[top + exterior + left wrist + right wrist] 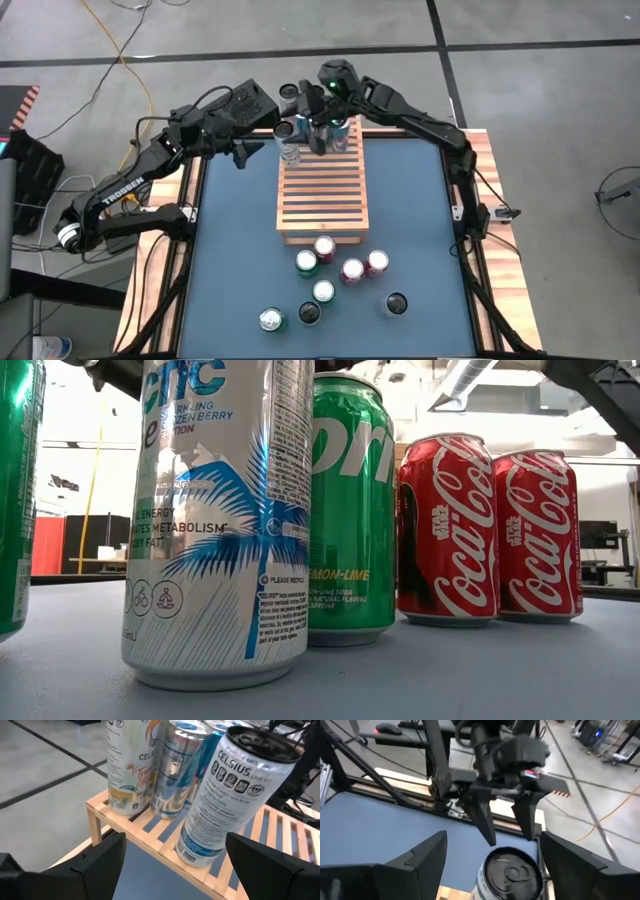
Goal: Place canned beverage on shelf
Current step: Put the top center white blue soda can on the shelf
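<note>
on the shelf (323, 195) both open grippers, left (268, 137) and right (322, 140), flank cans (290, 140) ungripped.

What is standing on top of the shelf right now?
Cans cluster at the far end of the shelf: a white Celsius can near its edge, with a silver can and a pale Celsius can behind. Blue-teal others show behind.

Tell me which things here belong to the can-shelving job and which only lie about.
Job:
- light-brown slatted wooden shelf
- tall silver cans standing on it
- open left claw
- open right claw
- waiting upright cans on blue table

Lying about:
- yellow floor cable
</note>
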Controlling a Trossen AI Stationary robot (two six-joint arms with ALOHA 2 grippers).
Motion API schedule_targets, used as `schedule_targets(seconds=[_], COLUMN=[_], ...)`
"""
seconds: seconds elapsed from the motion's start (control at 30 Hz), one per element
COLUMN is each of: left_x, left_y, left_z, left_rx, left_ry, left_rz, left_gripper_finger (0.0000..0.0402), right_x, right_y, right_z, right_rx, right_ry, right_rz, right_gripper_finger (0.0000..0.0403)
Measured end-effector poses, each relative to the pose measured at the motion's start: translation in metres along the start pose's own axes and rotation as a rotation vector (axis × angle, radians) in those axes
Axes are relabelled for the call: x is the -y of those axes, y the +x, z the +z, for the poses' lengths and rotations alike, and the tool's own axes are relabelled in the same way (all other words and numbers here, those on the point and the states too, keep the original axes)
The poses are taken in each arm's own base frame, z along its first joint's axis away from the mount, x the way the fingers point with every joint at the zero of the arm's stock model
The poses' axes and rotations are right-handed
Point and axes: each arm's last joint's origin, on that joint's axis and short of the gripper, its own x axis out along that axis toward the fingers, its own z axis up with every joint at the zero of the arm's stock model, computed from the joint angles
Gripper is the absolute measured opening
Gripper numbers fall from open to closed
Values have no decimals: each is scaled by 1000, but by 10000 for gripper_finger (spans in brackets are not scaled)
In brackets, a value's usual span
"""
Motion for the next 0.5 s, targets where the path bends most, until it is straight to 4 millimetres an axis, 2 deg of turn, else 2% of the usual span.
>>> schedule_targets(seconds=[0.27, 0.5], left_x=[0, 0], left_y=[0, 0], left_z=[0, 0], left_rx=[2, 3], left_ry=[-2, -2], left_rz=[-2, 0], left_gripper_finger=[328, 328], right_x=[6, 13], right_y=[24, 21], right_z=[-23, -26], right_rx=[-65, -74], right_ry=[45, 44], right_rz=[12, -10], right_gripper_finger=[312, 312])
